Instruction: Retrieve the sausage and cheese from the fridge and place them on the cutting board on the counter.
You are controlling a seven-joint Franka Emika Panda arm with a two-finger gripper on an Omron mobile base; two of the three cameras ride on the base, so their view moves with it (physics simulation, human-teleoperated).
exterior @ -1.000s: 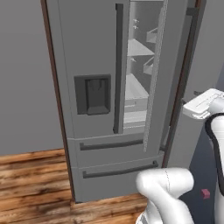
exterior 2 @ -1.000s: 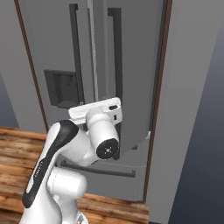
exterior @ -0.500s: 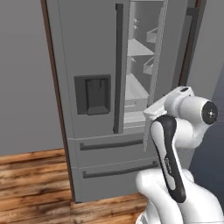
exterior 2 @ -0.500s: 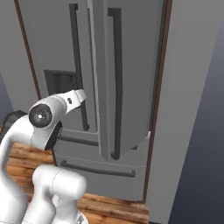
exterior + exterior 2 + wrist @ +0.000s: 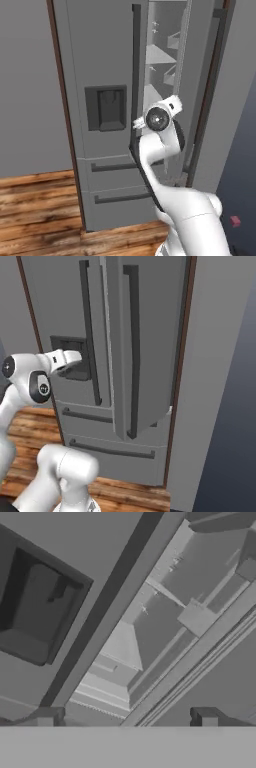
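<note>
With its right door ajar, the tall grey French-door fridge (image 5: 110, 125) faces the two-finger gripper (image 5: 125, 722). Fingers (image 5: 46, 717) spread wide, empty, near the dark dispenser panel (image 5: 35, 612).

White arm raised, elbow bent, claw (image 5: 126, 718) spread wide, empty

Tall grey fridge (image 5: 105, 150) stands upright on the wood floor, right-hand door swung partly open beside the shut left door. Pale grey shelves (image 5: 162, 60) show through the gap. Dark dispenser panel (image 5: 106, 107) on the left door, two drawers shut below.
</note>
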